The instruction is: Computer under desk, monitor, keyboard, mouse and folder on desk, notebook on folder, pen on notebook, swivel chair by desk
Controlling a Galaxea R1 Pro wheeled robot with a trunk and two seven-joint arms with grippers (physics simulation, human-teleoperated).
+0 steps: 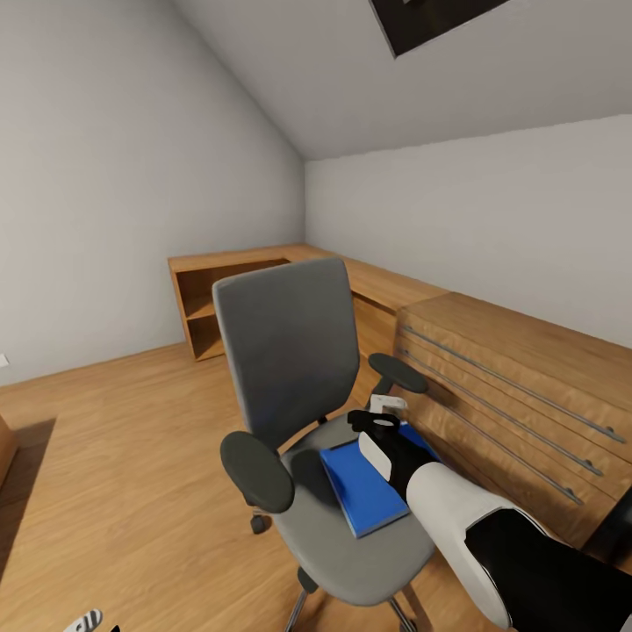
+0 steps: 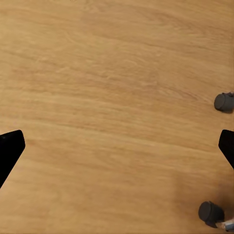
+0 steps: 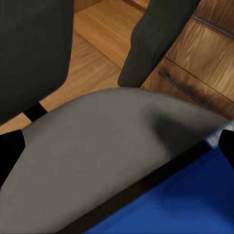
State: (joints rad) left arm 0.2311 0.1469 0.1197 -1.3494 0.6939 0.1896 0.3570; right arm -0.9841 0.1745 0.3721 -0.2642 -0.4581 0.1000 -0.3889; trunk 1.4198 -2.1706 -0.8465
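Right gripper (image 1: 386, 420) was held open just over one folder (image 1: 364, 491) on the chair (image 1: 290, 351); drawers (image 1: 518, 395) stood close beside. Left gripper (image 2: 117, 146) open, nothing held; two casters (image 2: 211, 213) were seen.

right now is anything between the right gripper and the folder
Nothing visible. The right gripper hangs open just above the folder, which lies bare on the chair seat; the right wrist view shows seat and blue cover ahead.

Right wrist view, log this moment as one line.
right pincer: open, over folder | folder: flat on swivel chair seat | grasp: not yet
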